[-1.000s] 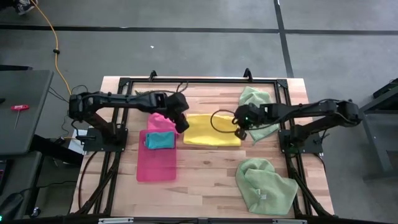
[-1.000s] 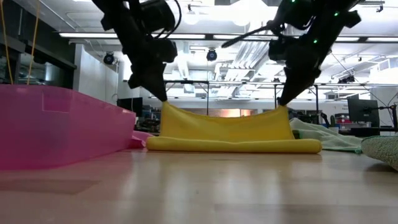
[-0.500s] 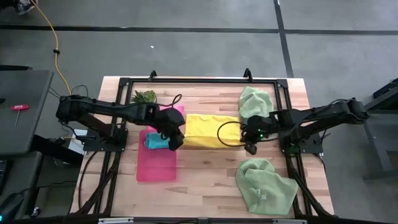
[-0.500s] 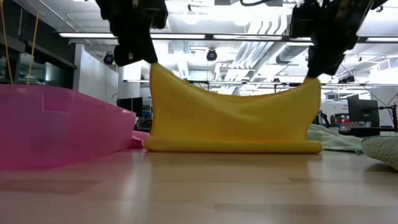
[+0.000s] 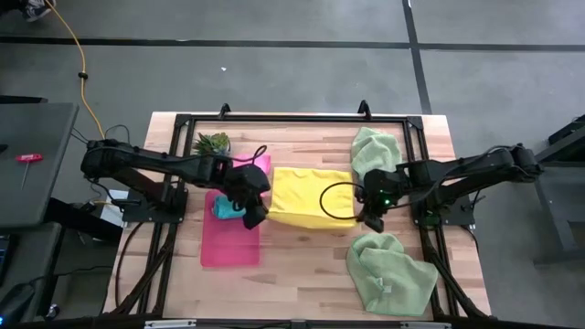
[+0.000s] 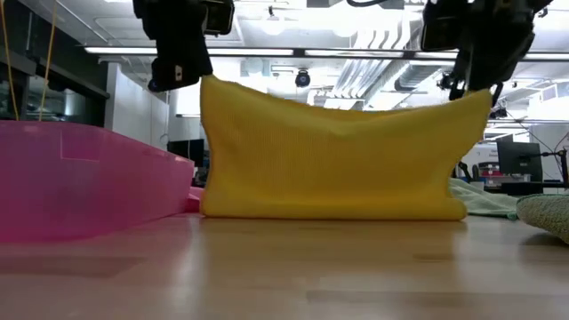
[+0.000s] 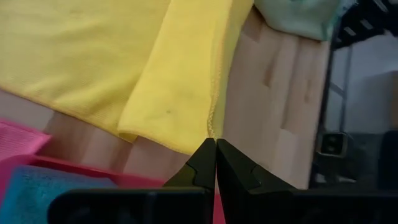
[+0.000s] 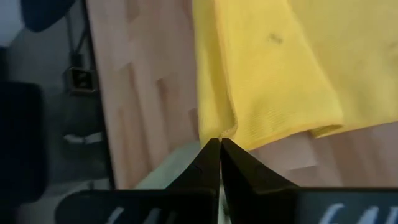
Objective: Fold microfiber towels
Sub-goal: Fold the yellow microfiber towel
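The wooden table (image 5: 302,265) carries the yellow towel (image 5: 311,196) at its middle, its lower fold resting on the wood and 2 corners lifted. The left gripper (image 5: 253,217), pressed together on the towel's corner nearest the pink tray (image 5: 228,247), reaches in high from that side. The right gripper (image 5: 370,222) pinches the opposite corner, arm stretched level. A pale green towel (image 5: 391,272) lies crumpled near the right gripper; a teal towel (image 5: 228,207) sits in the tray.
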Controlling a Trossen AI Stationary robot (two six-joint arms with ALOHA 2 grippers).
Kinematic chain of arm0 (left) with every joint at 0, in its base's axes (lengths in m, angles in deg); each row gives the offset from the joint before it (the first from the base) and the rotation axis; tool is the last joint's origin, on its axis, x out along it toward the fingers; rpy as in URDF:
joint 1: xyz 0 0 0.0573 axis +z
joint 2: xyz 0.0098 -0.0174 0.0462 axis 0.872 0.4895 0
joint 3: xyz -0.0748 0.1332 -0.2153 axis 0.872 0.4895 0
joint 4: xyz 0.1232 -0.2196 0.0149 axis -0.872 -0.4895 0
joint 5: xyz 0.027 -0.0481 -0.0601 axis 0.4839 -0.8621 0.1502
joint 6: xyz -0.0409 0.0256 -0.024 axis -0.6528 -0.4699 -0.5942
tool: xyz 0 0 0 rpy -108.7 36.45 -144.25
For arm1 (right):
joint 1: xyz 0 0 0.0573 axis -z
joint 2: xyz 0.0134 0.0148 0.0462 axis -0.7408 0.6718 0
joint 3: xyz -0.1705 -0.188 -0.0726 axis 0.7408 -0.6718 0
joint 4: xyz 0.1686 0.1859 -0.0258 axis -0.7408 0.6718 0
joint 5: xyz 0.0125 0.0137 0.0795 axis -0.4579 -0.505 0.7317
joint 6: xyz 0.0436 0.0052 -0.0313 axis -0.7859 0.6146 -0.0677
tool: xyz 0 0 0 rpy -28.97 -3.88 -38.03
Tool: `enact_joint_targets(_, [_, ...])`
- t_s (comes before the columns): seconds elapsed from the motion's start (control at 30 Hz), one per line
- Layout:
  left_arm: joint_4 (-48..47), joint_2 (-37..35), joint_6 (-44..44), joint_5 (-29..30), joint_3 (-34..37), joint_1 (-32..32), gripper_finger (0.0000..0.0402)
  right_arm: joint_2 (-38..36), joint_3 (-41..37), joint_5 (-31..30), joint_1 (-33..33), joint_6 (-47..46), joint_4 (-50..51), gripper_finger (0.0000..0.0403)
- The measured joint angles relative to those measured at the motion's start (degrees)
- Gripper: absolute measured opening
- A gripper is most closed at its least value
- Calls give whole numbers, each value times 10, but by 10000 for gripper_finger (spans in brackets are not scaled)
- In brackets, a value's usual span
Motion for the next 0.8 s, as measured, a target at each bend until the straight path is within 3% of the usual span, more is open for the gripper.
enact_joint_targets(0.17, [0, 0, -8, -61, 0, -2, 0, 0, 0, 57, -10, -34, 0, 0])
enact_joint_targets(0.37, [1, 0, -8, -70, 0, -11, 0, 0, 0, 76, -34, -57, -1, 0])
enact_joint_targets(0.53, [4, 0, -17, -6, 0, -3, 0, 0, 0, 7, -29, -59, 2, 0])
enact_joint_targets(0.8, [4, 0, 2, 90, 0, 45, 0, 0, 0, -179, 21, -57, 32, 0])
